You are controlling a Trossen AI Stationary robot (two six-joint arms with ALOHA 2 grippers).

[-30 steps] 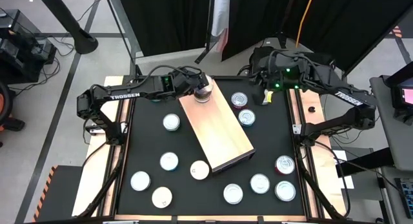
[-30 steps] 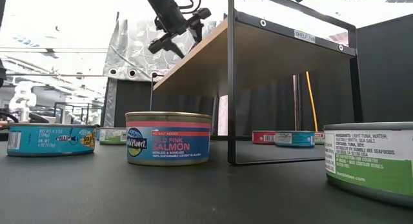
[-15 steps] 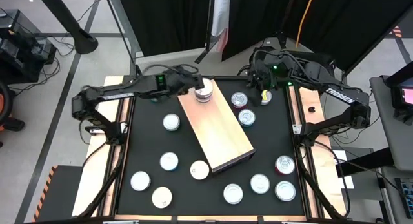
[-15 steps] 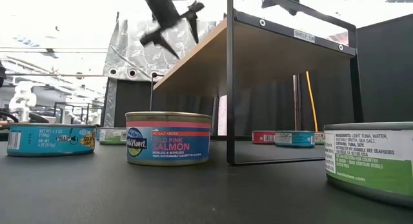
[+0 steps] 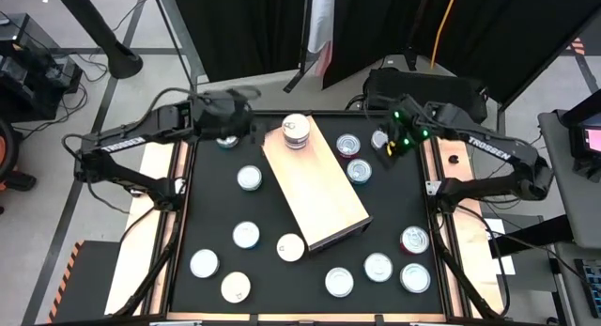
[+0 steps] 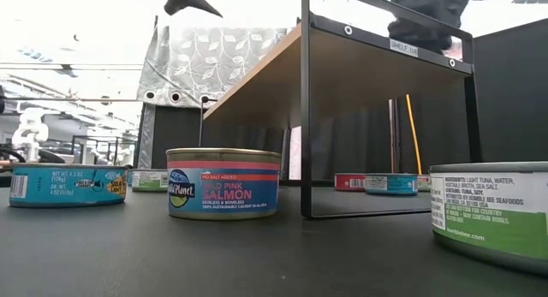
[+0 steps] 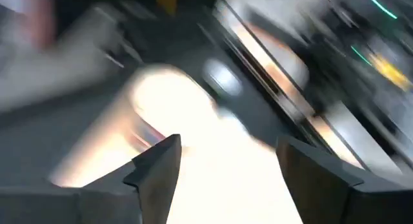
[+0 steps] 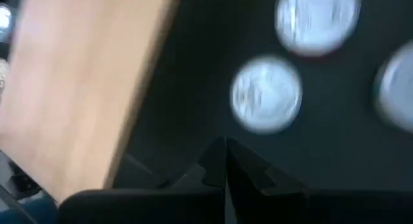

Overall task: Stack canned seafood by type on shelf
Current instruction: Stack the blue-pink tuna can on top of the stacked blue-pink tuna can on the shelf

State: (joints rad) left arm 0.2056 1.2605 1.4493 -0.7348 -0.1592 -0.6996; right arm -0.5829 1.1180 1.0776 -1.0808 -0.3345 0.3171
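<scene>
The shelf (image 5: 319, 194) is a pale wood board lying slantwise across the black table. On its far end stands a short stack of canned seafood (image 5: 295, 131). My left gripper (image 5: 242, 124) is to the left of that stack and clear of it. In the left wrist view it (image 7: 226, 166) is open and holds nothing. My right gripper (image 5: 390, 146) hovers over the far-right part of the table beside two silvery tins (image 5: 348, 145) (image 5: 358, 171). In the right wrist view it (image 8: 224, 153) is shut and empty above a tin (image 8: 266, 93).
Several loose tins lie on the table: left of the shelf (image 5: 249, 178), near its front end (image 5: 291, 247), and along the front right (image 5: 378, 267). A pink salmon tin (image 6: 223, 182) and a green tuna tin (image 6: 492, 211) stand close to the low camera. The shelf's black frame (image 6: 306, 117) rises behind them.
My left gripper has come off the tin stack on the shelf's far end and drawn back to the left. The right gripper has shifted a little to the right.
</scene>
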